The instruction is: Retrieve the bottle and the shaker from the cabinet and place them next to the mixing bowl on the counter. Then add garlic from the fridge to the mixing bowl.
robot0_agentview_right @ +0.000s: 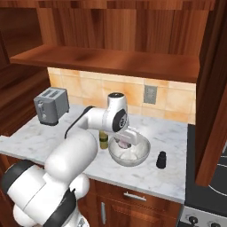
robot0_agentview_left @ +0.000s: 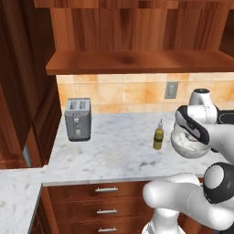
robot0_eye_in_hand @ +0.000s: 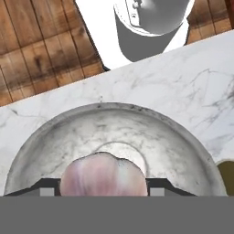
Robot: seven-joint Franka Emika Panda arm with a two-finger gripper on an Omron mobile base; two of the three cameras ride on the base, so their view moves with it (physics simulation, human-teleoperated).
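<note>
Gripper (robot0_agentview_right: 125,142) sits low over the bowl (robot0_agentview_right: 141,154), fingers closed on the garlic (robot0_eye_in_hand: 103,175), a pale pink-white bulb seen between the dark fingertips (robot0_eye_in_hand: 45,186) in the hand view. The garlic hangs above the bowl's speckled inside; whether it touches the bowl floor cannot be told.

Bowl stands on the counter (robot0_agentview_right: 40,133), toward its front edge. In the left base view the bowl (robot0_agentview_left: 188,147) is partly covered by the arm's wrist.

Bottle (robot0_agentview_left: 158,135) stands upright on the counter just beside the bowl, on its left side; in the right base view the bottle (robot0_agentview_right: 103,139) is half hidden behind the forearm. An olive edge of it shows at the right margin of the hand view.

Shaker (robot0_agentview_right: 161,160) stands upright on the counter near the bowl, on its right side, apart from it.

Cabinet (robot0_agentview_right: 111,60) hangs above, its plank shelf and panel back visible.

Toaster (robot0_agentview_left: 78,119) stands at the counter's left end against the tiled wall, well apart from the bowl. A wall outlet (robot0_agentview_right: 150,94) is set in the tiles behind the bowl
</note>
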